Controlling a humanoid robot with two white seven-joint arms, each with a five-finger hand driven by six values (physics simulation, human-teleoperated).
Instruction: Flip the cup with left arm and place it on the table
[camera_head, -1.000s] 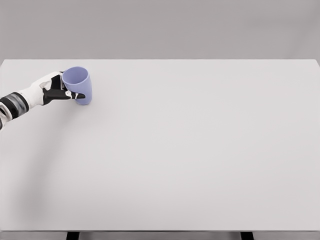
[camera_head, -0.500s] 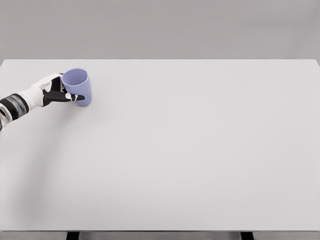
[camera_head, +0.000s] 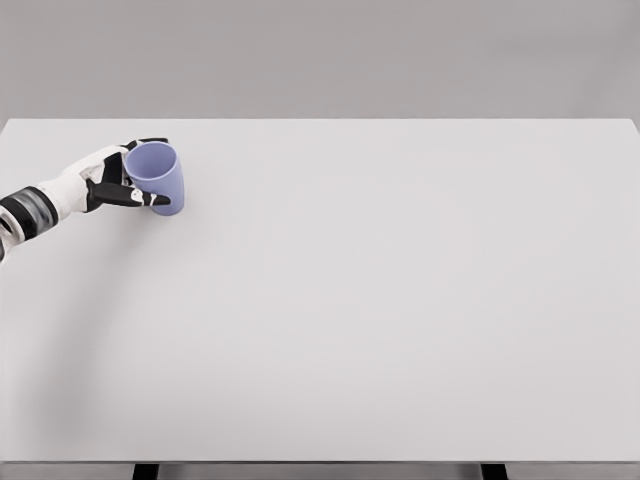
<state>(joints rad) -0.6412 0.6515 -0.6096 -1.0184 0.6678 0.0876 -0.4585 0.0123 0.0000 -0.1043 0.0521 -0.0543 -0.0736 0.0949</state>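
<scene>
Cup (camera_head: 160, 178) in my left hand (camera_head: 108, 180), at the table's (camera_head: 400, 300) far left corner: my fingers (camera_head: 140, 197) wrap its lavender wall, mouth up, apparently to set it upright.

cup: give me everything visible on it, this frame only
The cup is a plain lavender tumbler, matte, plastic-looking, with no handle. It stands mouth up, upright, at the far left of the white table. The hand grips its side: fingers wrap behind the rim, thumb across the front. Whether its base touches the table is unclear.
</scene>
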